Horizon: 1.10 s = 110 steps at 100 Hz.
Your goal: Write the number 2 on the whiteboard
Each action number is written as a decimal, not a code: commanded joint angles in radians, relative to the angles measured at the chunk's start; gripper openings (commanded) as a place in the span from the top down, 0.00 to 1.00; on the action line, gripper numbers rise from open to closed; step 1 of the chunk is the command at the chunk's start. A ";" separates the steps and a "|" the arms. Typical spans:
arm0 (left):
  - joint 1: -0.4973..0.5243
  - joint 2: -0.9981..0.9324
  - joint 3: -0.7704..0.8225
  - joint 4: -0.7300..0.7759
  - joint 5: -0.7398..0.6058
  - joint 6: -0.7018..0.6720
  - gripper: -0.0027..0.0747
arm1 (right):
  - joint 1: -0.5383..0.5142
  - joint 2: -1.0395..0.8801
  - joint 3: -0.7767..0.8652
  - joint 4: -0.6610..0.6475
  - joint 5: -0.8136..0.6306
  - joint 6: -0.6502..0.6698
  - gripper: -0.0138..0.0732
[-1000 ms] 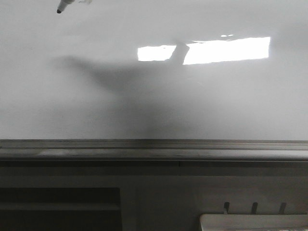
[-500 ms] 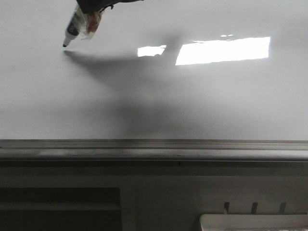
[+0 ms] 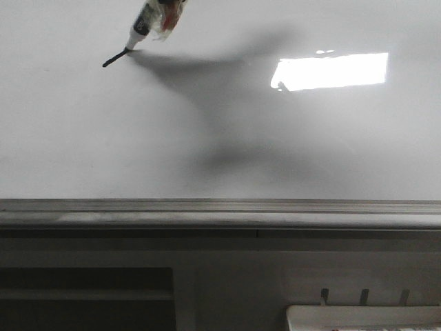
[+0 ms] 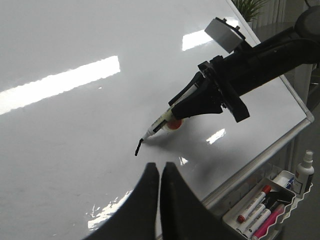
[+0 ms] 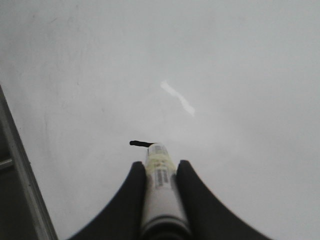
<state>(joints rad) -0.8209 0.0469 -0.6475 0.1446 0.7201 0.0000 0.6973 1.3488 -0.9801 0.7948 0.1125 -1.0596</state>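
Front view: marker [image 3: 146, 24] tip on the whiteboard [image 3: 220, 138], at the end of a short black stroke [image 3: 114, 61], upper left.

Left wrist view: left gripper [image 4: 160, 172] fingers pressed together, holding nothing; right gripper [image 4: 200, 97] holds the marker; tray [image 4: 265, 202] of markers below the rail.

Right wrist view: right gripper fingers [image 5: 134, 185] clamped on the marker, stroke at its tip.

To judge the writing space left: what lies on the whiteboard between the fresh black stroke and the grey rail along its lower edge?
Nothing is drawn there. In the front view the whiteboard between the short black stroke and the grey rail is bare, crossed only by shadow.
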 commanded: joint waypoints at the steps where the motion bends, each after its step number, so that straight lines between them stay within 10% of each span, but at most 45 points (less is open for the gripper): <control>1: 0.002 0.017 -0.019 -0.005 -0.079 -0.012 0.99 | -0.043 -0.039 -0.025 -0.010 -0.078 -0.013 0.92; 50: 0.002 0.017 -0.019 -0.005 -0.079 -0.012 0.99 | -0.102 -0.082 -0.021 -0.108 0.227 0.121 0.91; 110: 0.002 0.017 -0.019 -0.005 -0.079 -0.012 0.99 | 0.016 0.117 -0.023 -0.096 0.125 0.145 0.91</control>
<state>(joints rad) -0.8209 0.0469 -0.6459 0.1446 0.7201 0.0000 0.7325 1.4669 -0.9859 0.7425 0.3789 -0.9027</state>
